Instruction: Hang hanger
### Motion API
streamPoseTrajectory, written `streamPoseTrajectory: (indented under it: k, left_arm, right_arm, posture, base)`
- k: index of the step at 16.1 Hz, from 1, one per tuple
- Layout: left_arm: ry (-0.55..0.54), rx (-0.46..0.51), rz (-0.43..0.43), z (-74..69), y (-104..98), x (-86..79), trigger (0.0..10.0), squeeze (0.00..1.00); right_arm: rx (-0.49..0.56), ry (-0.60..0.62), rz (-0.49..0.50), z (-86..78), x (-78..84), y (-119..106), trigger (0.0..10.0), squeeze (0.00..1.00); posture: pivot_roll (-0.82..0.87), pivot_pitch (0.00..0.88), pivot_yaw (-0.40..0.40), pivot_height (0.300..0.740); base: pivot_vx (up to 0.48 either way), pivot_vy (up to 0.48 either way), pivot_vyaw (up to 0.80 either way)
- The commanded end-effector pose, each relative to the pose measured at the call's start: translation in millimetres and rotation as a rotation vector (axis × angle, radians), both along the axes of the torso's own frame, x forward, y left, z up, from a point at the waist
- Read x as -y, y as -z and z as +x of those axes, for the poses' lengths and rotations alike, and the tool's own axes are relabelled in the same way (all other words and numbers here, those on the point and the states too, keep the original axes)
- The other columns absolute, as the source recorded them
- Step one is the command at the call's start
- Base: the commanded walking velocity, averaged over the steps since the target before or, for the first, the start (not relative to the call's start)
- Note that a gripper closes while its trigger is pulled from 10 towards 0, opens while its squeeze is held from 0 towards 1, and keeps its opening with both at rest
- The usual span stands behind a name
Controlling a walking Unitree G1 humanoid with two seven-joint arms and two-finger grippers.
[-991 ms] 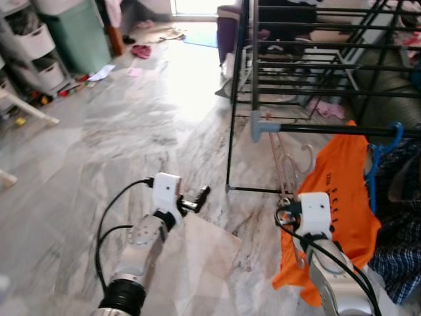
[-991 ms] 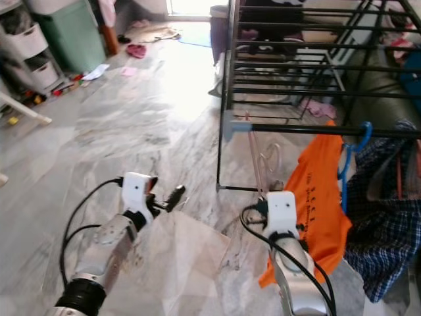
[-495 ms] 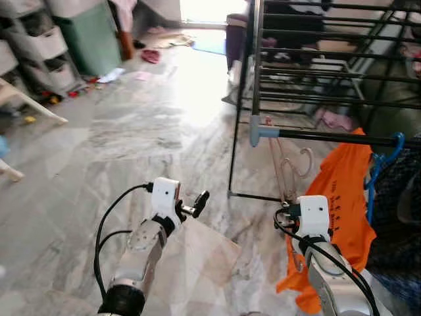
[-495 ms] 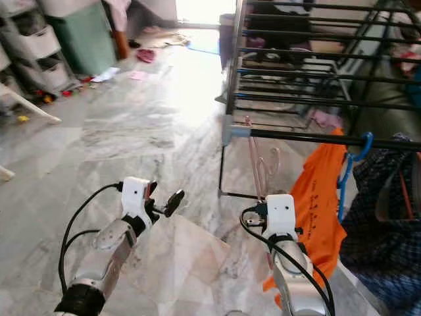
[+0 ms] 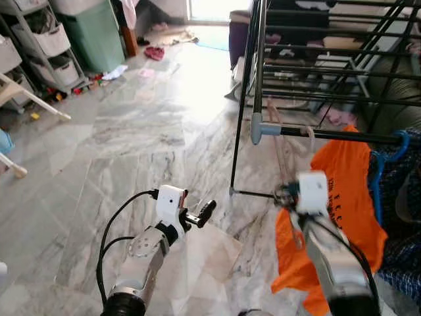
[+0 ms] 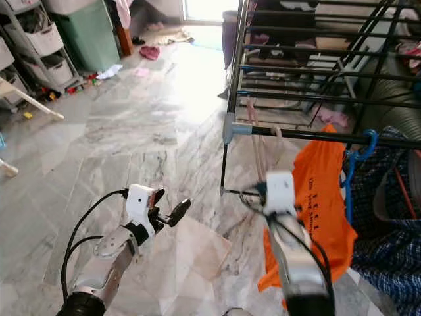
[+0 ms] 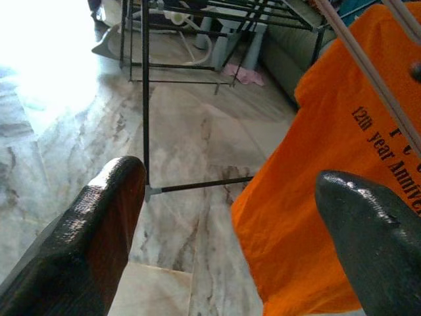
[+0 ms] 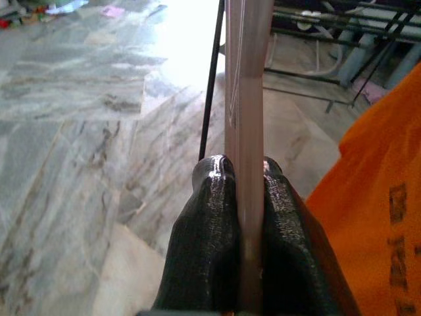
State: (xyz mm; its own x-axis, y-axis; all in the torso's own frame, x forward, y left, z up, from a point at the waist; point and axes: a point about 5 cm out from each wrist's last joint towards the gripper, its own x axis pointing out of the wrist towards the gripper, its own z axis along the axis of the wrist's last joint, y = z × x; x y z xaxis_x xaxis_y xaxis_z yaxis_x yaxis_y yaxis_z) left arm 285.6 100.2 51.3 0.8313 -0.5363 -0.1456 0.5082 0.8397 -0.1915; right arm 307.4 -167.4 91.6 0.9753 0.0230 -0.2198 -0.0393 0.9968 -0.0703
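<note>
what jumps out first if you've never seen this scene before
The bright orange shirt hanging on the black drying rack, on the robot's right, grabs the eye first. Just in front of it, the right gripper is clamped on a pale pink hanger, held up toward the rack's rail. The left gripper hangs open over the grey marble floor.

Glossy marble floor [image 5: 131,138]; matt orange cloth [image 5: 348,191]; hanger [image 8: 247,99] seemingly smooth plastic
</note>
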Motion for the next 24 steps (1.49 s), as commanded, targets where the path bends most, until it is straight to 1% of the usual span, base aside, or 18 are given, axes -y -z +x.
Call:
streamPoseTrajectory:
  k: [1, 2, 3, 4, 6, 9, 13, 18, 19, 21, 22, 24]
  left_arm:
    - [0.015, 0.011, -0.002, -1.9, -1.6, -1.7, 10.0, 0.00]
    - [0.018, 0.013, -0.005, -2.4, -1.9, -2.2, 10.0, 0.00]
    - [0.022, 0.014, -0.008, -3.4, -2.1, -1.5, 10.0, 0.00]
    - [0.026, 0.015, -0.014, -4.4, -2.1, -1.2, 10.0, 0.00]
    - [0.036, 0.013, -0.026, -7.1, -1.4, -0.8, 10.0, 0.00]
    - [0.058, 0.017, -0.039, -9.4, -2.4, 0.7, 10.0, 0.00]
    - [0.067, 0.017, -0.038, -9.0, -2.8, 2.6, 10.0, 0.00]
    - [0.077, 0.012, -0.038, -9.9, -2.2, 4.5, 10.0, 0.00]
    - [0.078, 0.011, -0.036, -9.5, -2.0, 5.0, 10.0, 0.00]
    - [0.079, 0.009, -0.035, -9.2, -1.9, 6.0, 10.0, 0.00]
    - [0.079, 0.008, -0.035, -9.3, -1.8, 6.0, 10.0, 0.00]
    - [0.077, 0.004, -0.032, -10.1, -0.7, 6.3, 10.0, 0.00]
  right_arm:
    - [-0.028, 0.014, 0.021, 5.4, -1.1, 1.5, 10.0, 0.00]
    - [-0.042, 0.021, 0.013, 9.9, -2.4, 0.4, 10.0, 0.00]
    - [-0.079, 0.047, 0.012, 13.3, 0.2, 3.5, 10.0, 0.00]
    - [-0.082, 0.067, 0.034, 17.6, 2.8, 2.8, 10.0, 0.00]
    - [-0.116, 0.101, 0.046, 22.4, 7.8, 4.4, 10.0, 0.00]
    - [-0.155, 0.137, 0.054, 24.9, 14.0, 8.6, 10.0, 0.00]
    - [-0.195, 0.159, 0.063, 24.6, 20.2, 15.3, 10.0, 0.00]
    - [-0.217, 0.182, 0.091, 31.4, 30.1, 13.1, 10.0, 0.00]
    - [-0.195, 0.170, 0.079, 37.4, 30.2, 6.4, 10.0, 0.00]
    - [-0.182, 0.144, 0.073, 42.2, 25.8, 1.8, 10.0, 0.00]
    - [-0.192, 0.135, 0.071, 41.4, 23.1, 4.1, 10.0, 0.00]
    - [-0.256, 0.071, 0.075, 33.8, 7.8, 20.3, 10.0, 0.00]
  posture:
    - [-0.15, 0.122, 0.007, 0.740]
    - [-0.15, 0.122, 0.007, 0.740]
    - [-0.14, 0.118, 0.003, 0.740]
    - [-0.13, 0.119, 0.002, 0.740]
    - [-0.13, 0.121, 0.003, 0.740]
    - [-0.13, 0.123, 0.003, 0.740]
    - [-0.14, 0.127, 0.006, 0.740]
    - [-0.14, 0.129, 0.006, 0.740]
    - [-0.14, 0.128, 0.006, 0.740]
    - [-0.14, 0.127, 0.004, 0.740]
    - [-0.14, 0.127, 0.004, 0.740]
    - [-0.14, 0.125, 0.001, 0.740]
  base:
    - [0.000, 0.000, 0.00]
    - [0.000, 0.000, 0.00]
    - [0.000, 0.000, 0.00]
    - [0.000, 0.000, 0.00]
    - [0.000, 0.000, 0.00]
    - [0.000, 0.000, 0.00]
    - [0.000, 0.000, 0.00]
    - [0.000, 0.000, 0.00]
    - [0.000, 0.000, 0.00]
    - [0.000, 0.000, 0.00]
    - [0.000, 0.000, 0.00]
    - [0.000, 0.000, 0.00]
